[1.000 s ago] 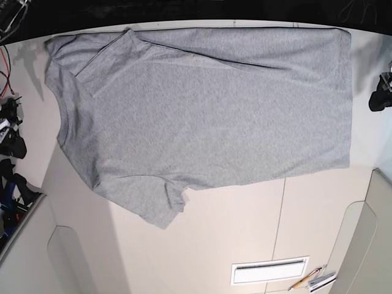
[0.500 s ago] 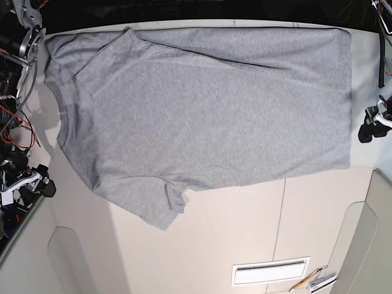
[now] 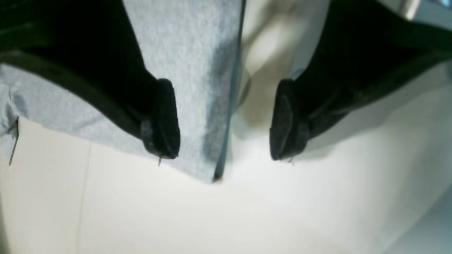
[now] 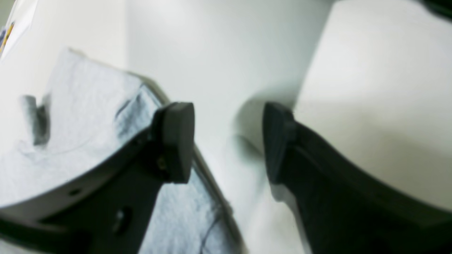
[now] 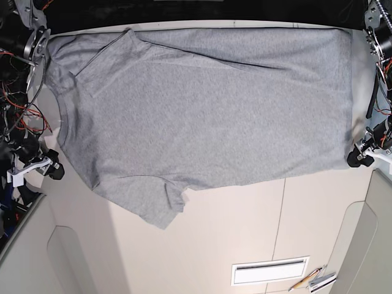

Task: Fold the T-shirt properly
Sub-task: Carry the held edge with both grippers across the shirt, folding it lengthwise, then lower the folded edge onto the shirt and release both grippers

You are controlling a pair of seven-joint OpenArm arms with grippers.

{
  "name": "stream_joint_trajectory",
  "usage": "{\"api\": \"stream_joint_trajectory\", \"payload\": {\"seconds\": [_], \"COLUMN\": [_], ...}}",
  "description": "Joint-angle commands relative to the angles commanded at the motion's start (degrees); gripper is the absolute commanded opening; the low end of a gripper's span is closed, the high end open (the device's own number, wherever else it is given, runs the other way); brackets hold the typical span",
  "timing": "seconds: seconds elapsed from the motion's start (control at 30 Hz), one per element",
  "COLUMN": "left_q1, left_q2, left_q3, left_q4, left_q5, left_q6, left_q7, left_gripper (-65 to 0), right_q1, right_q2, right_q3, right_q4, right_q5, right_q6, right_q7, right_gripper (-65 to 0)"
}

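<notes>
T-shirt (image 5: 208, 116) lies on the table (image 5: 245, 226) with its far side and sleeve already folded in, plain side up, collar toward the right arm's side. Left gripper (image 3: 224, 120) is wide open and empty, straddling the hem corner, one finger over cloth, the other over bare table. Right gripper (image 4: 227, 141) is also open and empty, just beside the shirt's edge.

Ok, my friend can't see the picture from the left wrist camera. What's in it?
The open left gripper hangs over the bottom corner of the grey T-shirt. One black finger is above the cloth, the other above the bare white table.
</notes>
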Motion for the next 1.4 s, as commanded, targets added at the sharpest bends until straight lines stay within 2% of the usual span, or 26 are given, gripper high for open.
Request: {"api": "stream_joint_trajectory", "payload": {"seconds": [0.27,0.37,0.57,0.83,0.87,0.9,0.97,1.03,1.07,1.17,1.3,1.4], "left_q1": [0.2,0.2,0.1,0.2,0.2,0.2,0.1,0.1,0.1,0.2,0.2,0.2], "left_q2": [2.8,4.1,4.5,4.5,4.5,4.5,4.3,4.0,3.9,3.1,1.9,1.0], "left_q3": [0.0,0.0,0.3,8.3,8.8,8.9,8.9,8.9,8.9,8.9,8.9,8.9], "left_q4": [-0.3,-0.3,-0.3,-0.3,-0.3,-0.2,0.2,1.0,1.4,3.1,6.6,9.7], "left_q5": [0.1,1.6,1.7,1.7,1.7,1.7,1.7,1.7,1.7,1.7,1.5,0.7], "left_q6": [0.0,0.0,0.0,0.0,0.0,0.0,0.0,0.0,0.0,0.0,0.0,0.0], "left_q7": [1.1,1.3,1.3,1.3,1.5,1.7,2.6,2.8,3.3,4.5,7.6,9.0], "left_gripper": [-21.2,-21.2,-21.2,-21.8,-24.9,-31.3,-47.7,-61.3,-65.0,-65.0,-65.0,-65.0], "right_q1": [0.0,0.0,0.0,0.0,0.0,0.0,0.1,0.2,0.4,1.3,1.9,1.9], "right_q2": [-4.7,-5.7,-7.9,-8.4,-8.4,-8.4,-8.2,-8.1,-8.0,-8.1,-8.1,-8.1], "right_q3": [0.0,0.0,-0.2,-7.5,-8.1,-8.5,-8.5,-8.5,-8.5,-8.5,-8.5,-8.5], "right_q4": [-0.3,-0.3,-0.3,-0.3,-0.3,-0.3,-0.2,-0.2,-0.1,0.0,0.9,4.1], "right_q5": [-2.0,-2.0,-2.0,-1.8,-2.1,-2.8,-3.5,-3.5,-3.6,-3.7,-3.7,-3.1], "right_q6": [0.00,0.15,0.22,0.20,0.20,0.20,0.20,0.22,0.22,1.09,1.09,1.09], "right_q7": [1.3,1.2,1.2,1.2,1.2,1.2,1.2,1.2,1.2,1.2,1.0,-2.3], "right_gripper": [-34.0,-34.0,-34.0,-35.0,-38.0,-42.9,-53.8,-64.5,-65.0,-65.0,-65.0,-65.0]}}
